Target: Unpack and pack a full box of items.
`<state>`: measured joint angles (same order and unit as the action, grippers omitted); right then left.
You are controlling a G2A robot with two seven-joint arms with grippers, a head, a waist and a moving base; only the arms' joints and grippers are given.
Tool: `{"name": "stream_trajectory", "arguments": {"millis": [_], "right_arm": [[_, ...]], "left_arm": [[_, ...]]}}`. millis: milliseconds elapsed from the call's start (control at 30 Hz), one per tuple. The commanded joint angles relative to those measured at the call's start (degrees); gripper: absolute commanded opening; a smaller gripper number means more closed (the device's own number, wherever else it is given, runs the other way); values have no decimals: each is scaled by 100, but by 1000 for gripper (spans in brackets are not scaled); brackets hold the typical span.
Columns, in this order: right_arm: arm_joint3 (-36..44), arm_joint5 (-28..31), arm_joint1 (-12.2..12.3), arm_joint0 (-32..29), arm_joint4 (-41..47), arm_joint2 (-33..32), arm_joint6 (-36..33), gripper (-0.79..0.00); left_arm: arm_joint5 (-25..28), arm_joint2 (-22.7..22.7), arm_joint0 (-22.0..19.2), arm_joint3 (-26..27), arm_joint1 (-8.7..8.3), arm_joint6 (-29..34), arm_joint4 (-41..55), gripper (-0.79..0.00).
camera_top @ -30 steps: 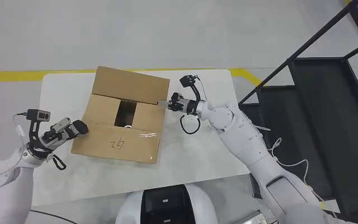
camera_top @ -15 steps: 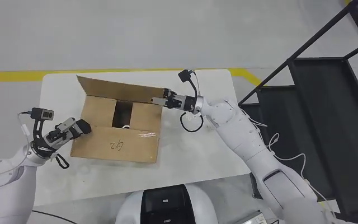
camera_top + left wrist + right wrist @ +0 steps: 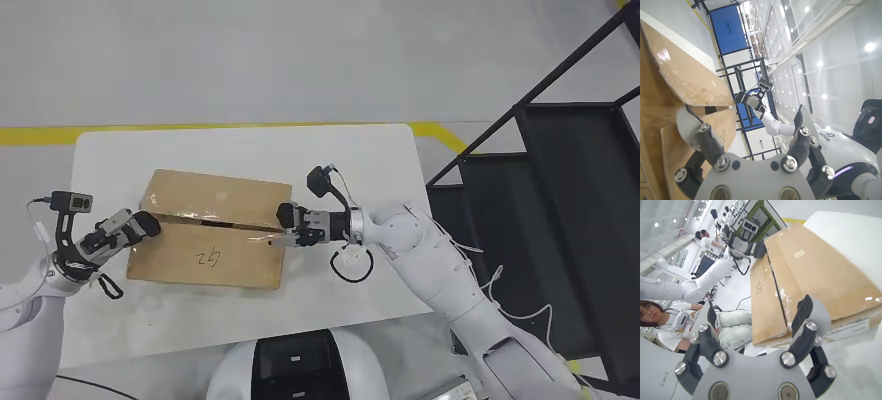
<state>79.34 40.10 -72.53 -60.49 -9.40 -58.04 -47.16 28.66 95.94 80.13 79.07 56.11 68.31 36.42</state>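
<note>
**Box flaps down, a spread gripper at each end**

Left gripper: fingers wide apart, nothing between them. Its white finger lies at the left end of the box, just where the two top flaps meet. Touching or a hair off, cannot tell.

Right gripper: likewise spread, holding nothing. Its dark pad sits at the box's right end, at the tip of the seam. Contact there is also unclear.

Box: stands on the white table, left of the middle, long side running across.
- From above, both flaps look flat, and the seam is a thin line from one gripper to the other.
- The near flap carries a pen mark.
- The far flap has a small pale sticker.

Left wrist view: at that end the far flap's edge rides a little above the near flap, with a dark gap under it. The top view gives no hint of this lift.

Right wrist view:
- The seam is narrow and dark along its length.
- Glossy clear tape runs along the flap edges.
- A white label sits on the box's end wall, below the far flap.

Each wrist view also catches the other arm's gripper across the box, at the opposite end of the seam.

Beyond the box lies a strip of table, then a yellow line on the floor. Black stairs stand off to the right of the table.
</note>
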Motion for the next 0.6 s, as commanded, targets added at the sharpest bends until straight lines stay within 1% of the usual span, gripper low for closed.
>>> {"name": "stream_trajectory", "arguments": {"millis": [0,167,367,567], "right_arm": [[9,-155,5,-25,-127,35,30,0],[20,-318,11,-58,-242,108,140,0],[85,-409,52,-103,-315,65,166,0],[398,-495,127,-268,-387,-107,244,0]], "left_arm": [[11,-35,-26,2,7,-149,-76,0],[30,-214,-181,-46,37,-575,-372,0],[-132,-466,-476,-249,70,-925,-660,0],[-181,-621,-660,-373,76,-1187,-1168,0]]}}
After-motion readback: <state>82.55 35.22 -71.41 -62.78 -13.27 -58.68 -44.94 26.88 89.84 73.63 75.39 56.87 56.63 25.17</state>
